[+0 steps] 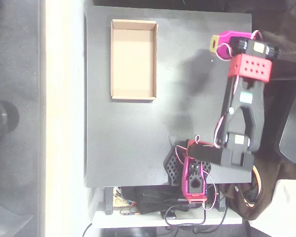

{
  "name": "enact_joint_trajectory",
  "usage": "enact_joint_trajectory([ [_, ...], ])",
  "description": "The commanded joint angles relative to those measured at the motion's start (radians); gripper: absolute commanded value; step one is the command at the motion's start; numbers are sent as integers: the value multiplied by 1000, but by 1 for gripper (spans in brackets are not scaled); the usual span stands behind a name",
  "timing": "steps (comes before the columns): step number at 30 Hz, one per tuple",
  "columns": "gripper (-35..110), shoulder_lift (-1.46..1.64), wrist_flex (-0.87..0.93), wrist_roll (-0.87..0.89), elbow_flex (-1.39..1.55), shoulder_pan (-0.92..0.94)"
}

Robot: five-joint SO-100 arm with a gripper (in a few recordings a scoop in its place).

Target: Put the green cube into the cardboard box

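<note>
Seen from overhead, we count one black table [133,143], one cardboard box [133,94], one arm [242,106] and one gripper [188,170]. The cardboard box lies flat toward 11 o'clock on the table, its long side running from 12 to 6, with all four low walls standing. Its light brown floor shows plain from wall to wall. The arm stands at the table's 6 o'clock edge. Its magenta and red shoulder sits toward 6 o'clock, and its black links reach up toward 2 o'clock. There the wrist folds inward and carries the magenta gripper toward the table's 2 o'clock corner, well apart from the box. From this height we cannot tell whether the gripper is parted, closed or holding anything. Nor can we tell where the green cube is. One tangle of cables [153,205] lies just past the table's 6 o'clock edge, below the arm's base.
</note>
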Motion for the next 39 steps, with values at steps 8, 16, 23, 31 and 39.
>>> enact_joint_trajectory([
  [8,10,305,11,8,-5,-124],
  [16,10,411,2,8,-9,-322],
  [23,10,434,0,8,-11,-502],
  [31,10,396,0,8,3,-640],
  [39,10,225,0,8,3,-696],
])
